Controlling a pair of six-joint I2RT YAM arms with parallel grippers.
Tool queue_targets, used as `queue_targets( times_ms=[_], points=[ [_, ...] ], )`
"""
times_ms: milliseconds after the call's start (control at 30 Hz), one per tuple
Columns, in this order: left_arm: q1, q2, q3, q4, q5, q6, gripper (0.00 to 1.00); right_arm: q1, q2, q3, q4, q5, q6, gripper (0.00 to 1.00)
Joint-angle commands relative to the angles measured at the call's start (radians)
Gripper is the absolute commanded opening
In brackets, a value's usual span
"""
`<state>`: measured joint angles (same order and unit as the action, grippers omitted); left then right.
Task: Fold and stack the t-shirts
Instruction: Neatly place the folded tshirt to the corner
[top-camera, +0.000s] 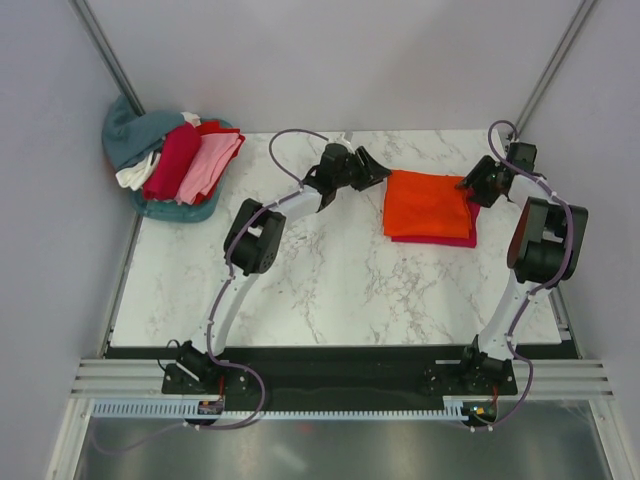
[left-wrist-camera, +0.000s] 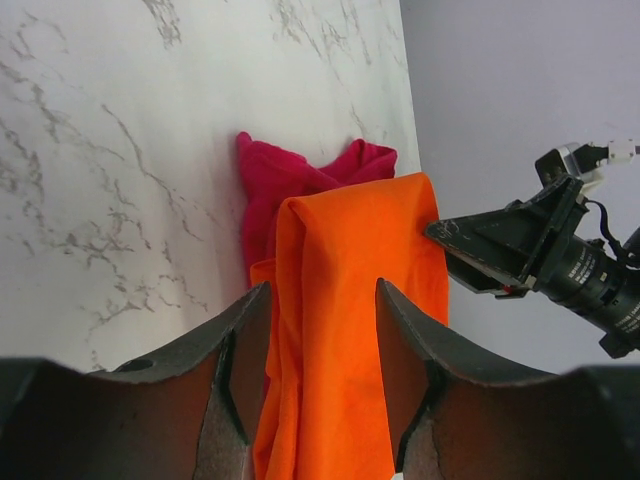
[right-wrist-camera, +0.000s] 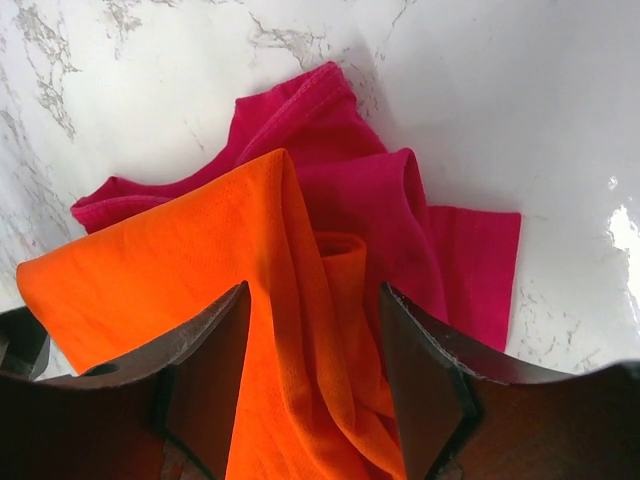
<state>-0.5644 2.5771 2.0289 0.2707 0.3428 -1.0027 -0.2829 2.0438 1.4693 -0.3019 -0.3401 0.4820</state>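
Observation:
A folded bright orange t-shirt (top-camera: 428, 205) lies on a crimson-pink t-shirt (top-camera: 466, 240) at the back right of the table. My left gripper (top-camera: 378, 172) is open at the orange shirt's left edge. In the left wrist view my gripper (left-wrist-camera: 322, 300) has the orange cloth (left-wrist-camera: 350, 250) between its spread fingers, with the crimson shirt (left-wrist-camera: 275, 175) showing beyond. My right gripper (top-camera: 468, 186) is open at the shirt's right edge. In the right wrist view my gripper (right-wrist-camera: 315, 300) straddles a bunched orange fold (right-wrist-camera: 150, 270) over the crimson shirt (right-wrist-camera: 400, 200).
At the back left corner a teal basket (top-camera: 165, 208) holds a pile of shirts: dark red (top-camera: 170, 160), light pink (top-camera: 210, 165), white (top-camera: 135, 175) and teal (top-camera: 135, 125). The marble table (top-camera: 320, 290) ends at walls on the left, back and right.

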Motion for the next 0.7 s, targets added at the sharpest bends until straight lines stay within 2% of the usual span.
queue_targets(
  times_ms=[0, 100, 333, 400, 467, 667],
  points=[
    [-0.019, 0.025, 0.056, 0.045, 0.018, -0.033, 0.54, 0.014, 0.024, 0.06, 0.007, -0.016, -0.017, 0.61],
    [-0.02, 0.034, 0.056, 0.045, 0.009, -0.042, 0.53, 0.017, 0.036, 0.078, 0.007, -0.034, -0.014, 0.56],
    [-0.022, 0.055, 0.067, 0.045, 0.009, -0.051, 0.52, 0.022, 0.042, 0.097, 0.007, -0.063, -0.025, 0.21],
    [-0.022, 0.058, 0.071, 0.047, 0.007, -0.056, 0.52, 0.022, 0.044, 0.097, 0.009, -0.063, -0.028, 0.18],
    [-0.022, 0.068, 0.073, 0.045, 0.005, -0.056, 0.52, 0.024, 0.046, 0.094, 0.007, -0.065, -0.031, 0.1],
    [-0.023, 0.074, 0.073, -0.007, -0.047, -0.042, 0.52, 0.025, 0.044, 0.089, 0.009, -0.068, -0.033, 0.09]
  ],
)
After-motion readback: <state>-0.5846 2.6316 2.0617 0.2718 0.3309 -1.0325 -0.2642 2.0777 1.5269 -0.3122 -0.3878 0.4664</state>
